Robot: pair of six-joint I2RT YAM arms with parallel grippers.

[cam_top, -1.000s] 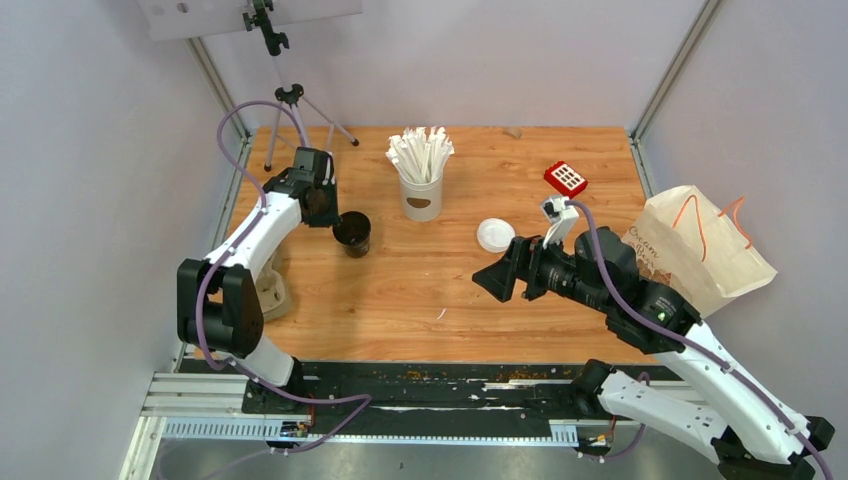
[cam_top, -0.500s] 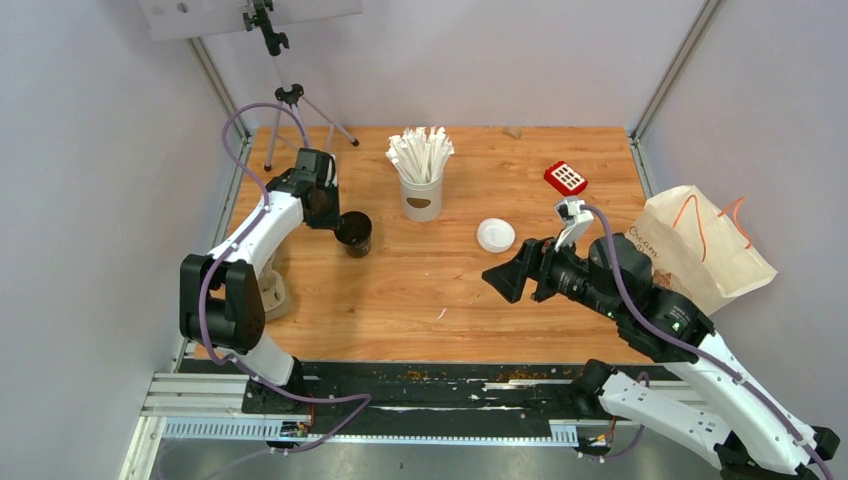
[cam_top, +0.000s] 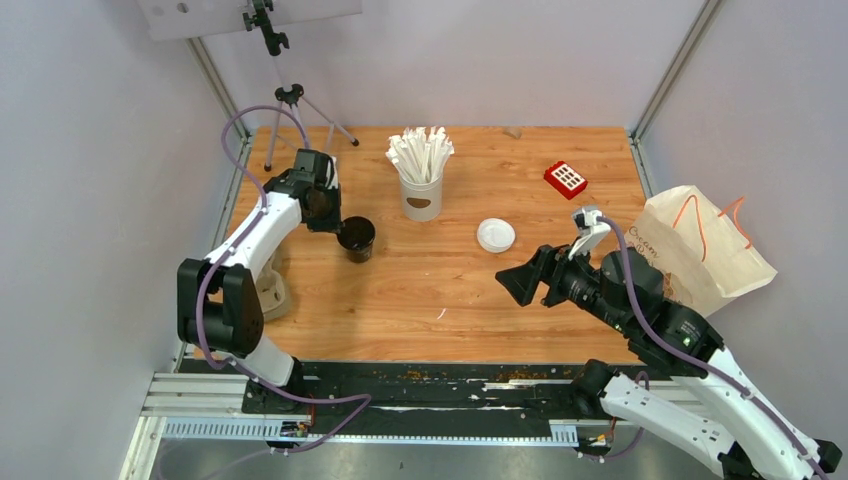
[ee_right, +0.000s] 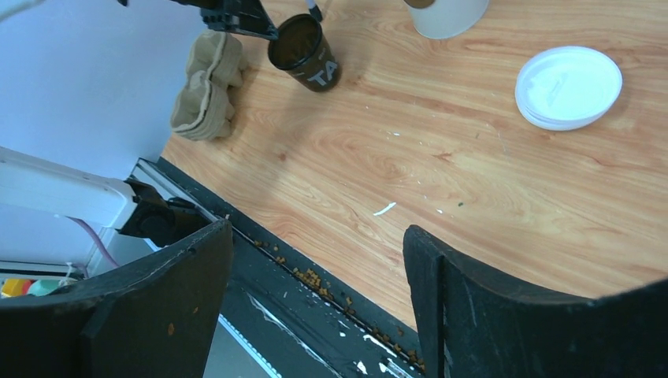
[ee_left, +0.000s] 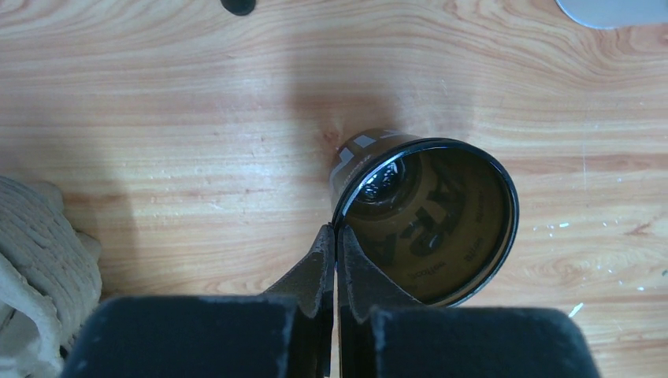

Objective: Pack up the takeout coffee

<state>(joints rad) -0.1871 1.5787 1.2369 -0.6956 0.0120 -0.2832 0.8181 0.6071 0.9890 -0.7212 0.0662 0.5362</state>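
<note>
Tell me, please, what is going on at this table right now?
The left pincer is shut on the rim of a lidless dark brown cup, which leans a little. The right pincer hangs open above the table, holding nothing, with a white lid lying loose just beyond it. A paper bag lies at the right edge.

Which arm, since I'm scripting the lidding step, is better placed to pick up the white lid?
Right. The right hand is open and empty, with the lid lying nearby on the table. The left hand is shut on the rim of the cup, farther from the lid.
</note>
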